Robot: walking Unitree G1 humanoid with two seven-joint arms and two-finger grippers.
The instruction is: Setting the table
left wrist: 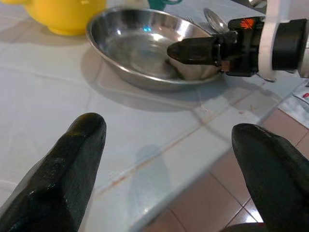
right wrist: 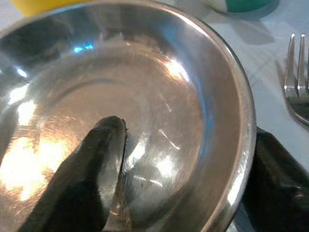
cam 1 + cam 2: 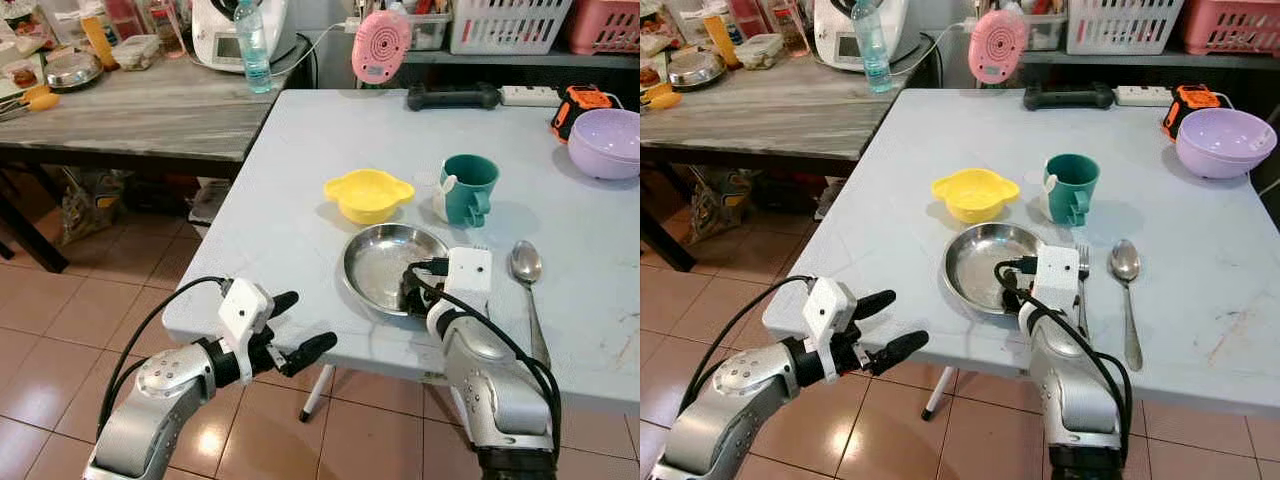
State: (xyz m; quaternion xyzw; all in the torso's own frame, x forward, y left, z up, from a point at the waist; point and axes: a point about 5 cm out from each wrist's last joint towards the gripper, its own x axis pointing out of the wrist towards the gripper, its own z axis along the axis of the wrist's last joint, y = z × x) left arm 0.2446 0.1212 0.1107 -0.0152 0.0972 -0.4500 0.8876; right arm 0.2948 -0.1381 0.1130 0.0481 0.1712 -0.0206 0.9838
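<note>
A steel plate (image 3: 385, 262) lies near the front edge of the pale table (image 3: 290, 230). My right gripper (image 3: 415, 295) stands open astride the plate's near rim. One finger (image 2: 96, 159) rests inside the dish and the other (image 2: 280, 174) stays outside, with a gap to the rim. A fork (image 3: 1082, 270) and a spoon (image 3: 527, 265) lie just right of the plate. Behind it stand a yellow bowl (image 3: 368, 192) and a green mug (image 3: 468, 188). My left gripper (image 3: 308, 322) is open and holds nothing, hovering off the table's front left edge.
A purple bowl (image 3: 606, 142) sits at the far right of the table. A pink fan (image 3: 381, 45), a black handle and a power strip line the back edge. A wooden table (image 3: 130, 115) with a bottle and kitchenware stands to the left. Tiled floor lies below.
</note>
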